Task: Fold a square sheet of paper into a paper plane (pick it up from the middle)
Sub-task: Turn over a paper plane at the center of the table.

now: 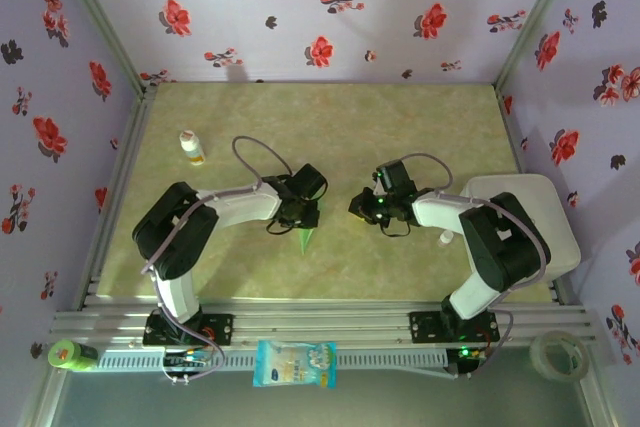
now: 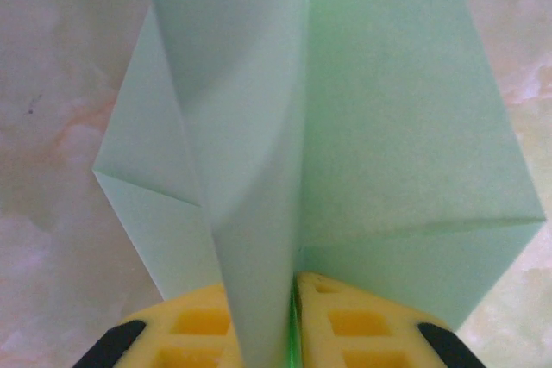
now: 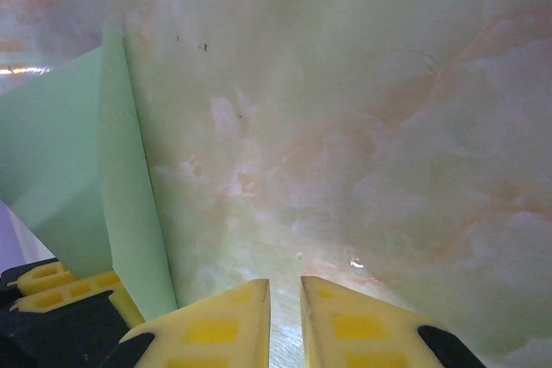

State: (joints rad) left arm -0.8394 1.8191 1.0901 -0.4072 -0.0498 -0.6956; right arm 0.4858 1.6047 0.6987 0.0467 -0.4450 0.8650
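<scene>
The square sheet of paper is folded into a narrow pale green pointed shape that hangs over the table's middle, tip toward the near edge. In the left wrist view the paper spreads as two flaps on either side of an upright centre fold. My left gripper is shut on that fold, its yellow fingers pressed against it. It sits just above the green tip. My right gripper hovers to the right, apart from the paper. Its jaws stand slightly open, with bare table between them.
A small white bottle stands at the back left. A white board lies at the right edge. On the near rail are a white-and-blue packet, a green object and a tape roll.
</scene>
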